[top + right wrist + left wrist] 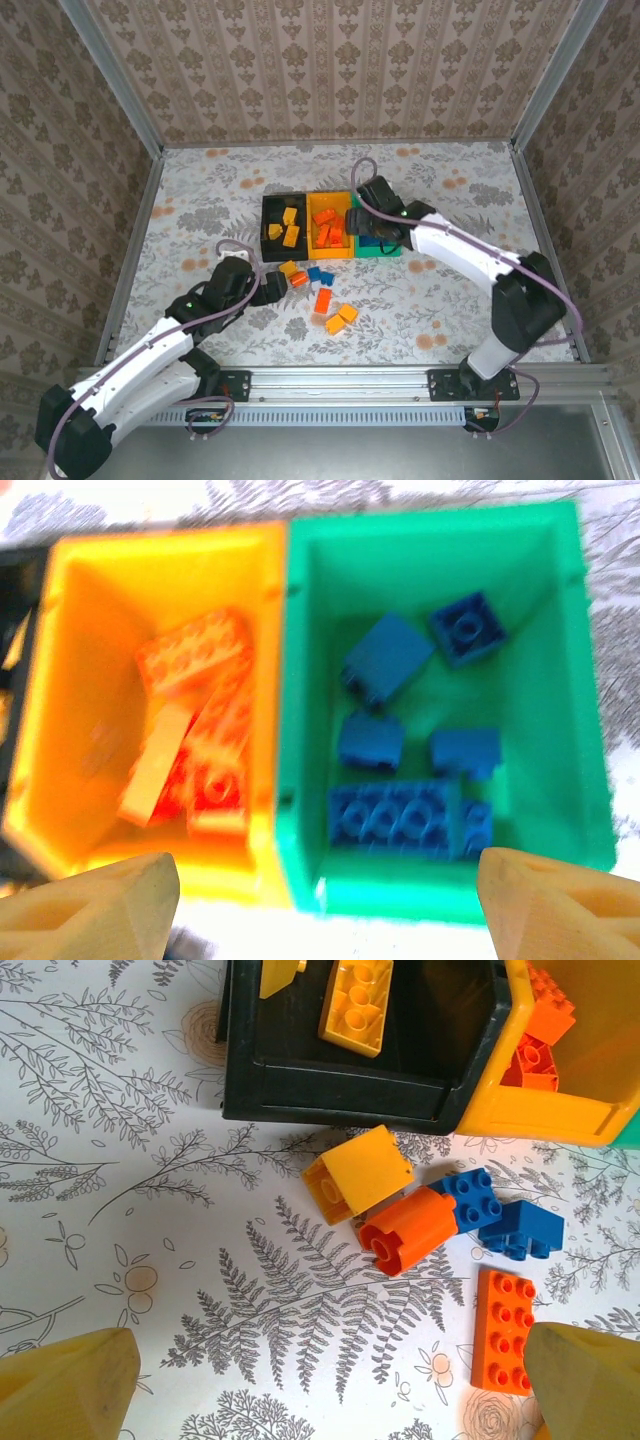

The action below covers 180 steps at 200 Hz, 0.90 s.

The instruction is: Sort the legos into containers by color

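Right pincer (pixel 325 910) hangs over the green bin (pixel 440 540), fingers apart, nothing between them. Blue legos (pixel 395 815) lie in that bin directly under it. Blue goes in green, so this reads as a drop-off pose, my guess. Beside it, joined to the green one, is the orange-yellow bin (pixel 90 580) with red-orange legos (pixel 200 710) piled inside. One paler piece lies among them, too blurred to call its colour.

Left pincer (pixel 325 1390) sits low over the desk (pixel 120 1160), fingers wide apart, empty. Just ahead of it are the loose legos:
- a yellow brick (pixel 365 1170) tipped on its side, touching a red-orange round brick (pixel 410 1230)
- two blue bricks (pixel 470 1195) right beside that round one
- a red-orange plate (pixel 502 1330) lying flat, close to one finger

Farther ahead of this pincer, the black bin (pixel 340 1090) holds yellow legos (pixel 357 1005).

Open and aimed at the cluster, it is probably lining up a pick. The yellow brick is nearest its centre line. The cluster is tight, so closing on one piece may nudge its neighbours. Sorting looks partly done, with several pieces loose on the desk.
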Tool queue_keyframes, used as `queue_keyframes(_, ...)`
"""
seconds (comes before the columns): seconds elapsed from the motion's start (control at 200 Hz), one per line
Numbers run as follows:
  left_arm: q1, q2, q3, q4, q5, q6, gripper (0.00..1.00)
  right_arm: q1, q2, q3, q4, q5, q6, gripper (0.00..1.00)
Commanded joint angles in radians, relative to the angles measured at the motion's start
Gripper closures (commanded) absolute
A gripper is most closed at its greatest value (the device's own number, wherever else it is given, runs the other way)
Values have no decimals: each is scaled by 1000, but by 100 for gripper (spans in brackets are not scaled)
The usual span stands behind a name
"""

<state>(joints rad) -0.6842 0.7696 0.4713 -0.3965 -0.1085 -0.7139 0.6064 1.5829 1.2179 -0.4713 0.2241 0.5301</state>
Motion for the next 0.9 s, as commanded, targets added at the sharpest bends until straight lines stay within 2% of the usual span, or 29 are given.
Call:
queue_keyframes(0.0, 12, -9, 31, 1, 21, 25, 0, 77, -81, -96, -19, -64, -51, 20)
queue_keyframes(0.22, 20, -9, 24, -2, 26, 13, 0, 232, -148, -271, -36, -147, -86, 17)
queue_keyframes(0.4, 26, -9, 4, 4, 32, 4, 0, 327, -132, -343, -36, -111, -92, 18)
queue_keyframes(0.635, 36, -8, -2, 4, 40, -2, 0, 347, -84, -365, -12, -110, -88, 24)
queue_keyframes(0.895, 48, -7, -1, 0, 45, 1, 0, 359, -59, -370, -13, -133, -106, 26)
